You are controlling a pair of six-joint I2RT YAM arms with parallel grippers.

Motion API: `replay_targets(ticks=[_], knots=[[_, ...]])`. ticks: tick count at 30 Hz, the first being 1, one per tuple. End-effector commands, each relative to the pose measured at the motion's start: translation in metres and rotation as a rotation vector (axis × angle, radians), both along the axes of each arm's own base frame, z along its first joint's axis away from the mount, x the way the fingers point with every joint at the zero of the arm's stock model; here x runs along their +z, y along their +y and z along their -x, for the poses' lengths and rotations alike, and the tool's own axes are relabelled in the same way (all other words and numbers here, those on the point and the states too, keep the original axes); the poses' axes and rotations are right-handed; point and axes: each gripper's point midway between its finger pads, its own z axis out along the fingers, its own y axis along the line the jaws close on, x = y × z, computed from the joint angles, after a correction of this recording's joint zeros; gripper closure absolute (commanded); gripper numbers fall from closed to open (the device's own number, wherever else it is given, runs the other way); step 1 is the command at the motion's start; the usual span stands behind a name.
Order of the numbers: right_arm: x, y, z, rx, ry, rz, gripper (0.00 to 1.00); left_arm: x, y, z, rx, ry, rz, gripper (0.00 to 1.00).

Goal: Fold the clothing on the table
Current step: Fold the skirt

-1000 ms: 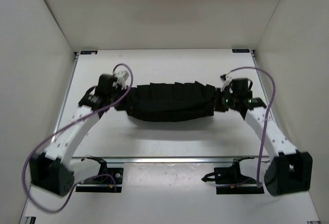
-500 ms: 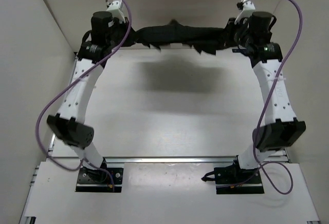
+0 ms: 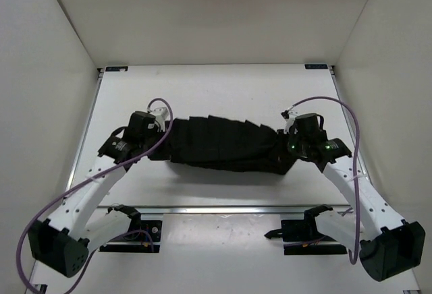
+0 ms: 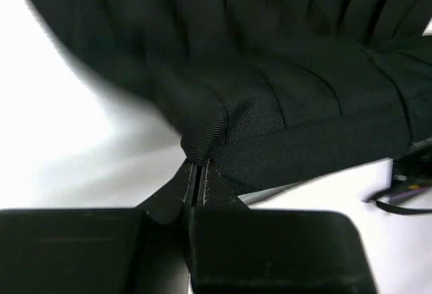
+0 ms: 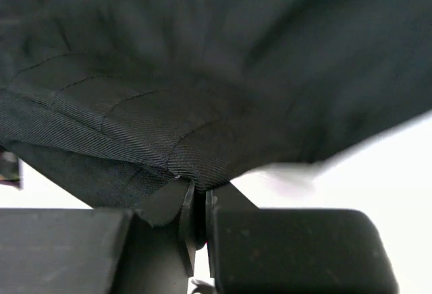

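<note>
The clothing (image 3: 223,144) is a black pleated garment stretched sideways over the middle of the white table (image 3: 223,92), its creases running front to back. My left gripper (image 3: 159,140) is shut on the garment's left end, and in the left wrist view (image 4: 196,166) the cloth (image 4: 270,65) bunches right at the pinched tips. On the right end my right gripper (image 3: 286,151) is shut on the fabric too. The right wrist view (image 5: 198,189) has a hem of the clothing (image 5: 202,71) caught between the jaws.
White walls enclose the table on the left, right and back. A metal rail (image 3: 223,208) runs along the front edge, with both arm bases (image 3: 131,234) in front of it. Purple cables (image 3: 67,193) loop off each arm.
Half a second ago both arms held the garment high at the back of the table. Both have since swung down and toward the front, bringing the clothing to the table's middle.
</note>
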Motion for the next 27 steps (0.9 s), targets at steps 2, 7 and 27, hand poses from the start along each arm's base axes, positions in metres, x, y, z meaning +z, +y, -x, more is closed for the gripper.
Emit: replay_targets(ticks=[2,7,27], knots=[[0.051,-0.012,-0.028,-0.115,-0.135,-0.042,1.0,0.042,0.018,-0.008,0.081,-0.083,0.017,1.0],[0.016,-0.028,-0.056,-0.119,-0.061,-0.09,1.0,0.025,0.014,-0.065,0.075,-0.029,-0.02,1.0],[-0.007,-0.008,-0.109,-0.014,-0.113,-0.13,0.09,0.0,0.017,-0.136,0.074,-0.03,-0.044,0.01]])
